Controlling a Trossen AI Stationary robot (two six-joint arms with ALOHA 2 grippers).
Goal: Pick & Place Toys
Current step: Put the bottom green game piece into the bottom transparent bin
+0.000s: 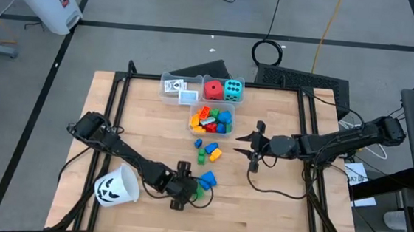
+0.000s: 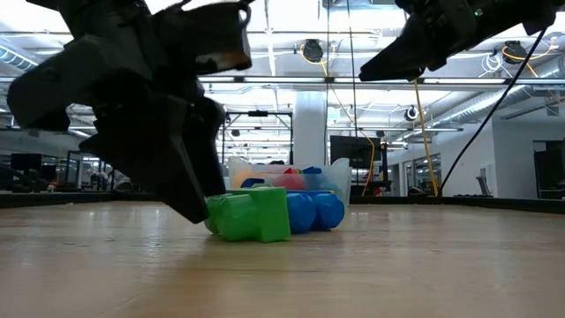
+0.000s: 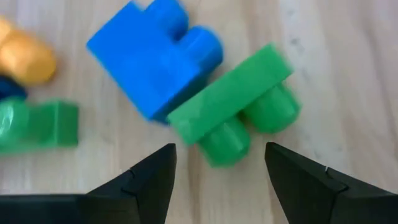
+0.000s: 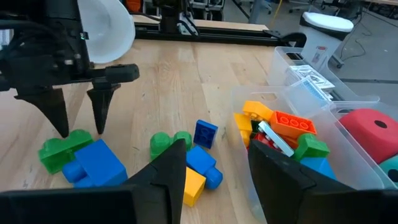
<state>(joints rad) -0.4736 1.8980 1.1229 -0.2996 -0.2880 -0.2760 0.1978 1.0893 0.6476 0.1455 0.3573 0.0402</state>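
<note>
Left hand (image 3: pixel 217 180), fingers spread, poised just above the green two-stud plastic block (image 3: pixel 239 109) on the wooden bench (image 3: pixel 348 74); block's length askew to finger gap; right hand (image 1: pixel 255 143), part-spread, farther off.

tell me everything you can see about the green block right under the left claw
The green block is glossy plastic: a flat rectangular slab with two round studs, lying on its side on the wooden table with the studs pointing sideways. One long edge presses against a blue block beside it. The left claw is open above it, one finger on each side, not touching it.
</note>
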